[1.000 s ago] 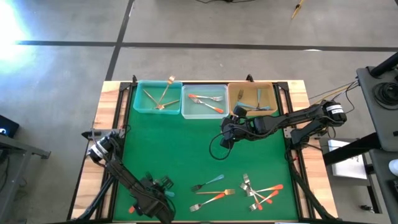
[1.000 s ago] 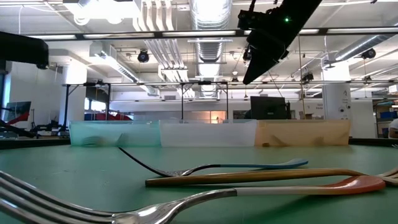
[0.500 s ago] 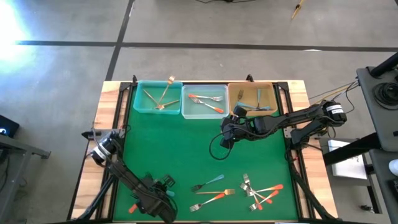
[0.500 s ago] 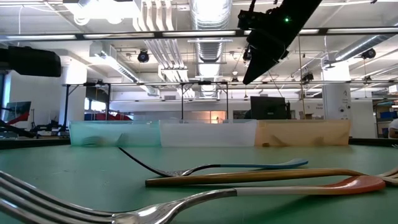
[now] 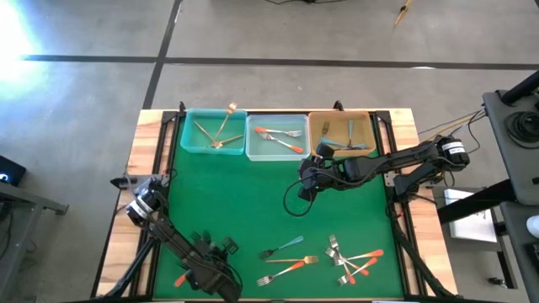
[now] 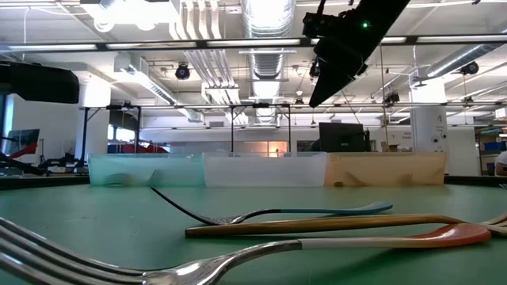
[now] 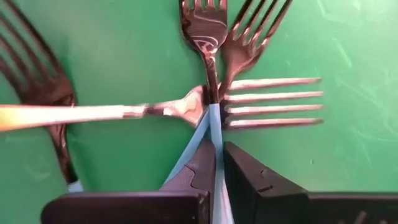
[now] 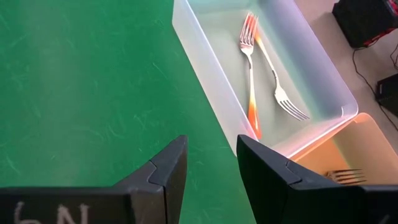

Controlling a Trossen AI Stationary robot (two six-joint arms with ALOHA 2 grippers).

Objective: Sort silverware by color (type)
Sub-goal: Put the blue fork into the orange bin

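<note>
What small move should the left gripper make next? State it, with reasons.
Probably lift straight up: the left gripper is shut on the blue-handled fork, and other forks lie touching its neck, so a sideways pull could drag them.

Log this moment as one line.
left hand: shut on blue-handled dark metal fork | right hand: open, empty, over green mat beside clear plastic bin

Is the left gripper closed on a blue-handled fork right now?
Yes: in the left wrist view the left gripper has its jaws pinched on the blue-handled fork by its handle.
</note>
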